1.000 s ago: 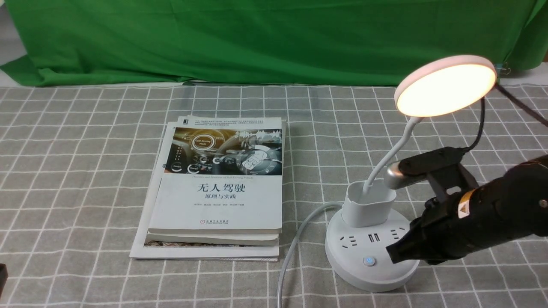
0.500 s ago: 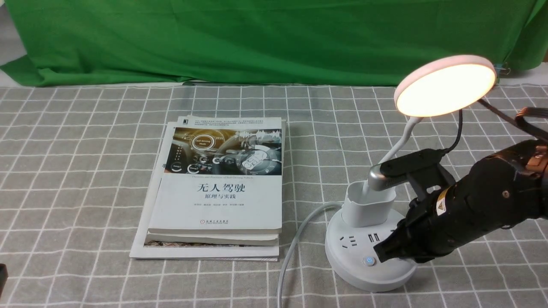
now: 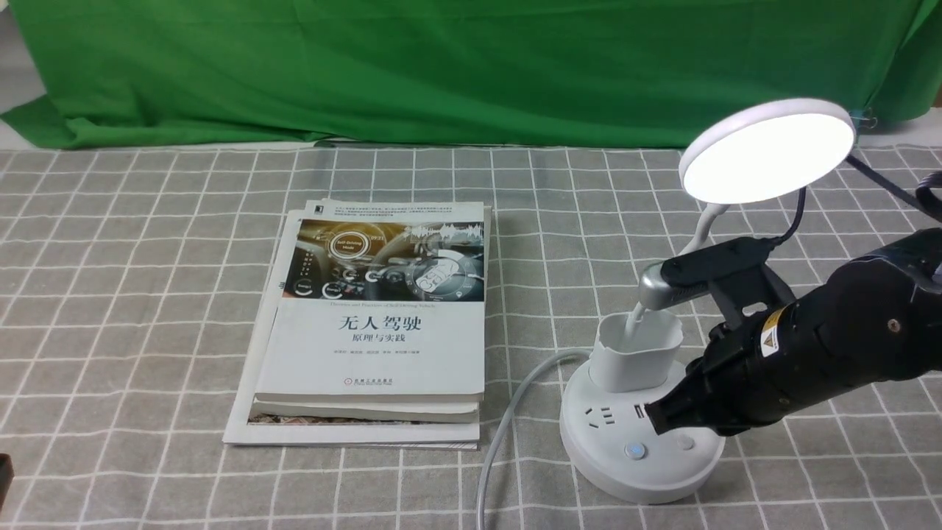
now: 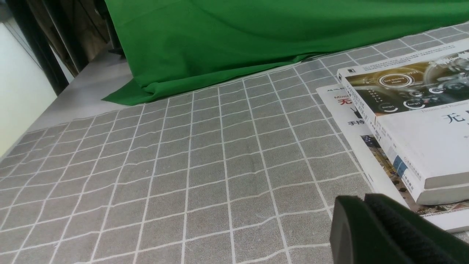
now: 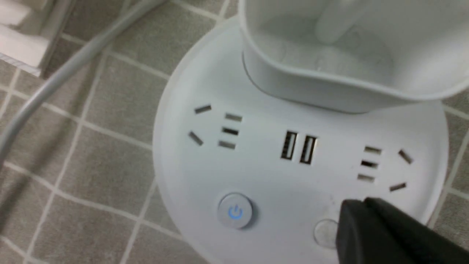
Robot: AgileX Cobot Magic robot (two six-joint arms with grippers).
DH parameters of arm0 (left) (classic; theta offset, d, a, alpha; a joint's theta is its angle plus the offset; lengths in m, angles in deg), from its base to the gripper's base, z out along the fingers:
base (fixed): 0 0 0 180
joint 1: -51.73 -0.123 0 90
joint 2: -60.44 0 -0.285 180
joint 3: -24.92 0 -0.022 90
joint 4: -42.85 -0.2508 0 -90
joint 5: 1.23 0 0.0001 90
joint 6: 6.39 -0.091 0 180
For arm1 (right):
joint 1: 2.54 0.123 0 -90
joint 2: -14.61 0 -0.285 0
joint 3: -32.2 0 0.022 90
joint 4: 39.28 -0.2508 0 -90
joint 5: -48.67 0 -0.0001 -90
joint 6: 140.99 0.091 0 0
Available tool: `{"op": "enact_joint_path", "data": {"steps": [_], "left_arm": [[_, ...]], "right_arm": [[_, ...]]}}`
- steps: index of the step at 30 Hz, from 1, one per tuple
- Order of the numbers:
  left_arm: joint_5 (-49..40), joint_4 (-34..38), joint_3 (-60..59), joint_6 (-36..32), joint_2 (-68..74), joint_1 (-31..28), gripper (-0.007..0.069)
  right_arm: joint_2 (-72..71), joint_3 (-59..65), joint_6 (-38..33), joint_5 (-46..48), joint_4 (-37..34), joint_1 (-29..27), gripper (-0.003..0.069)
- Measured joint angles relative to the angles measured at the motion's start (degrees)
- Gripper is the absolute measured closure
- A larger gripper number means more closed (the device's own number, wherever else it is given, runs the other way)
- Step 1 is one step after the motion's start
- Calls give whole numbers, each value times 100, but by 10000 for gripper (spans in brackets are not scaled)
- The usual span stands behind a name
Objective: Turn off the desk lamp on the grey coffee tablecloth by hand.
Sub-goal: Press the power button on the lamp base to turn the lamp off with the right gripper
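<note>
The white desk lamp [image 3: 639, 423] stands on the grey coffee tablecloth [image 3: 147, 294] at the right. Its disc head [image 3: 765, 151] looks plain white. The round base [image 5: 256, 176] carries sockets, a blue-lit power button [image 5: 235, 212] and a clear round button [image 5: 324, 231]. The hand, my right gripper [image 3: 657, 419], is shut with nothing in it. Its tip [image 5: 353, 211] hovers at the clear button's edge, to the right of the blue button [image 3: 634, 450]; whether it touches is unclear. My left gripper [image 4: 351, 201] is shut and empty, well above the cloth near the books.
A stack of books [image 3: 383, 316] lies on the cloth left of the lamp. The lamp's grey cable [image 3: 508, 419] runs from the base toward the front edge. A green cloth [image 3: 441, 66] hangs along the back. The small cup [image 3: 633, 350] sits on the base.
The right gripper's tip shifted slightly by the clear button. The lamp head went from a warm orange glow to white.
</note>
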Motion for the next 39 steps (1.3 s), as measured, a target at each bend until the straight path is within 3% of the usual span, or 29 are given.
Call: {"op": "enact_joint_path", "data": {"steps": [15,29,39], "left_arm": [[0,0,0,0,0,0,606],[0,0,0,0,0,0,606],[0,0,0,0,0,0,606]], "right_arm": [[379,243,7,-529,-157,0,617],[-233,274,7,-247,-173,0,620],[243,533,7,-1026,-217,0,617]]}}
